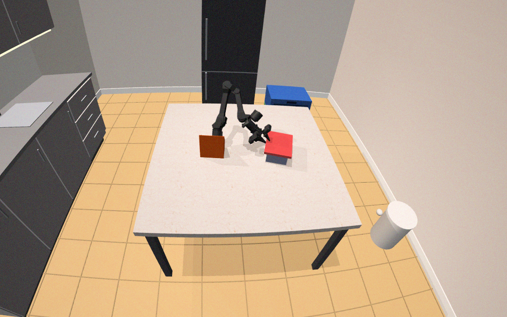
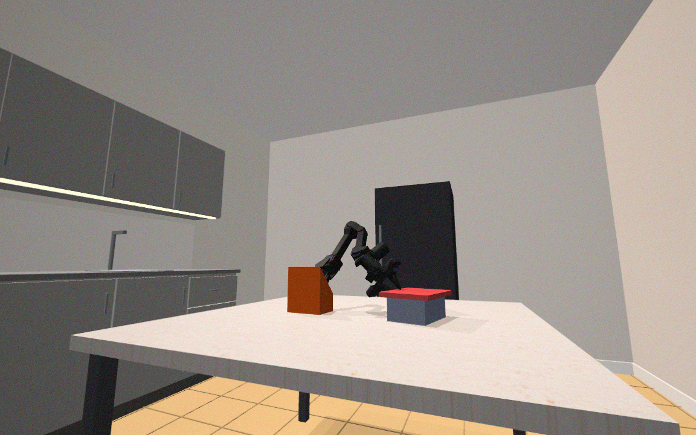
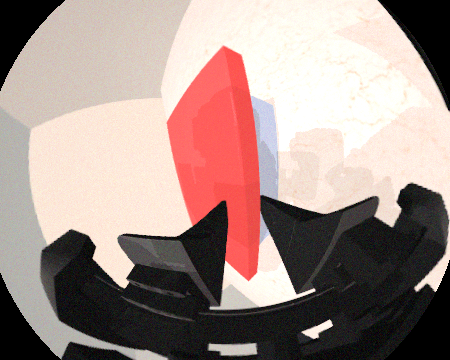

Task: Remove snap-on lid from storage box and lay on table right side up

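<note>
A flat red lid (image 1: 279, 144) sits on a small grey-blue storage box (image 1: 276, 158) right of the table's middle. It also shows in the exterior view (image 2: 414, 293) on the box (image 2: 415, 310). My gripper (image 1: 263, 138) is at the lid's left rim, turned on its side, and is still open around that rim. In the wrist view the red lid (image 3: 220, 154) stands edge-on between my two black fingers, one beside each face. A strip of the box (image 3: 268, 147) shows beside the lid.
An orange-brown block (image 1: 211, 146) with a sloped top stands on the table just in front of my arm's base, left of the box. A blue crate (image 1: 288, 96) sits on the floor behind the table, and a white bin (image 1: 392, 230) at the right.
</note>
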Controlling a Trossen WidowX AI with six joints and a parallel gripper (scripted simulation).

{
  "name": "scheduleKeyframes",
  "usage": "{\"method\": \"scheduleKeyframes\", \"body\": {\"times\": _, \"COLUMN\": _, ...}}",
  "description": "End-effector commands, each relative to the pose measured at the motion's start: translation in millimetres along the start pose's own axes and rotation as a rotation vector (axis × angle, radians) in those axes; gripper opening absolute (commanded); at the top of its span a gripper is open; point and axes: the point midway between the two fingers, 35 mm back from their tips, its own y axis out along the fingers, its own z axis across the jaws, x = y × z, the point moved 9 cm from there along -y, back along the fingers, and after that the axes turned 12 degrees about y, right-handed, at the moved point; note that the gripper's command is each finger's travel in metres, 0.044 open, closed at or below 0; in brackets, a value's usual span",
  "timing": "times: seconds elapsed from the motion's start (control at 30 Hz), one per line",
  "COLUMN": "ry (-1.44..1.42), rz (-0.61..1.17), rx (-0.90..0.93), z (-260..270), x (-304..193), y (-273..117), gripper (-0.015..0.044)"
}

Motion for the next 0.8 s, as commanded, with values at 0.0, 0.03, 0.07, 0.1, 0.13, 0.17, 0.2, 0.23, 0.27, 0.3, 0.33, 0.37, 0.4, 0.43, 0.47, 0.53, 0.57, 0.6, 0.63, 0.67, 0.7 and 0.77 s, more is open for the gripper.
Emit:
{"method": "scheduleKeyframes", "body": {"times": 0.0, "ry": -0.001, "rz": 0.002, "rx": 0.008, "z": 2.7, "x": -0.6, "y": -2.6, "gripper": 0.0}}
{"method": "scheduleKeyframes", "body": {"times": 0.03, "ry": -0.001, "rz": 0.002, "rx": 0.008, "z": 2.8, "x": -0.6, "y": -2.7, "gripper": 0.0}}
{"method": "scheduleKeyframes", "body": {"times": 0.07, "ry": -0.001, "rz": 0.002, "rx": 0.008, "z": 2.9, "x": -0.6, "y": -2.9, "gripper": 0.0}}
{"method": "scheduleKeyframes", "body": {"times": 0.1, "ry": -0.001, "rz": 0.002, "rx": 0.008, "z": 3.0, "x": -0.6, "y": -3.1, "gripper": 0.0}}
{"method": "scheduleKeyframes", "body": {"times": 0.13, "ry": -0.001, "rz": 0.002, "rx": 0.008, "z": 3.1, "x": -0.6, "y": -3.3, "gripper": 0.0}}
{"method": "scheduleKeyframes", "body": {"times": 0.17, "ry": -0.001, "rz": 0.002, "rx": 0.008, "z": 3.2, "x": -0.6, "y": -3.5, "gripper": 0.0}}
{"method": "scheduleKeyframes", "body": {"times": 0.2, "ry": -0.001, "rz": 0.002, "rx": 0.008, "z": 3.3, "x": -0.6, "y": -3.8, "gripper": 0.0}}
{"method": "scheduleKeyframes", "body": {"times": 0.23, "ry": -0.001, "rz": 0.002, "rx": 0.008, "z": 3.3, "x": -0.6, "y": -4.0, "gripper": 0.0}}
{"method": "scheduleKeyframes", "body": {"times": 0.27, "ry": -0.001, "rz": 0.002, "rx": 0.008, "z": 3.4, "x": -0.7, "y": -4.2, "gripper": 0.0}}
{"method": "scheduleKeyframes", "body": {"times": 0.3, "ry": -0.001, "rz": 0.002, "rx": 0.008, "z": 3.6, "x": -0.7, "y": -4.4, "gripper": 0.0}}
{"method": "scheduleKeyframes", "body": {"times": 0.33, "ry": -0.001, "rz": 0.002, "rx": 0.008, "z": 3.7, "x": -0.7, "y": -4.5, "gripper": 0.0}}
{"method": "scheduleKeyframes", "body": {"times": 0.37, "ry": -0.001, "rz": 0.002, "rx": 0.008, "z": 3.8, "x": -0.7, "y": -4.7, "gripper": 0.0}}
{"method": "scheduleKeyframes", "body": {"times": 0.4, "ry": -0.001, "rz": 0.002, "rx": 0.008, "z": 3.9, "x": -0.7, "y": -4.9, "gripper": 0.0}}
{"method": "scheduleKeyframes", "body": {"times": 0.43, "ry": -0.001, "rz": 0.002, "rx": 0.008, "z": 4.1, "x": -0.8, "y": -5.0, "gripper": 0.0}}
{"method": "scheduleKeyframes", "body": {"times": 0.47, "ry": -0.001, "rz": 0.002, "rx": 0.008, "z": 4.2, "x": -0.8, "y": -5.2, "gripper": 0.0}}
{"method": "scheduleKeyframes", "body": {"times": 0.53, "ry": -0.001, "rz": 0.002, "rx": 0.008, "z": 4.5, "x": -0.8, "y": -5.5, "gripper": 0.0}}
{"method": "scheduleKeyframes", "body": {"times": 0.57, "ry": -0.001, "rz": 0.002, "rx": 0.008, "z": 4.6, "x": -0.8, "y": -5.6, "gripper": 0.0}}
{"method": "scheduleKeyframes", "body": {"times": 0.6, "ry": -0.001, "rz": 0.002, "rx": 0.008, "z": 4.7, "x": -0.9, "y": -5.8, "gripper": 0.0}}
{"method": "scheduleKeyframes", "body": {"times": 0.63, "ry": -0.001, "rz": 0.002, "rx": 0.008, "z": 4.9, "x": -0.9, "y": -5.9, "gripper": 0.0}}
{"method": "scheduleKeyframes", "body": {"times": 0.67, "ry": -0.001, "rz": 0.002, "rx": 0.008, "z": 5.0, "x": -0.9, "y": -6.1, "gripper": 0.0}}
{"method": "scheduleKeyframes", "body": {"times": 0.7, "ry": -0.001, "rz": 0.002, "rx": 0.008, "z": 5.2, "x": -0.9, "y": -6.2, "gripper": 0.0}}
{"method": "scheduleKeyframes", "body": {"times": 0.77, "ry": -0.001, "rz": 0.002, "rx": 0.008, "z": 5.4, "x": -1.0, "y": -6.5, "gripper": 0.0}}
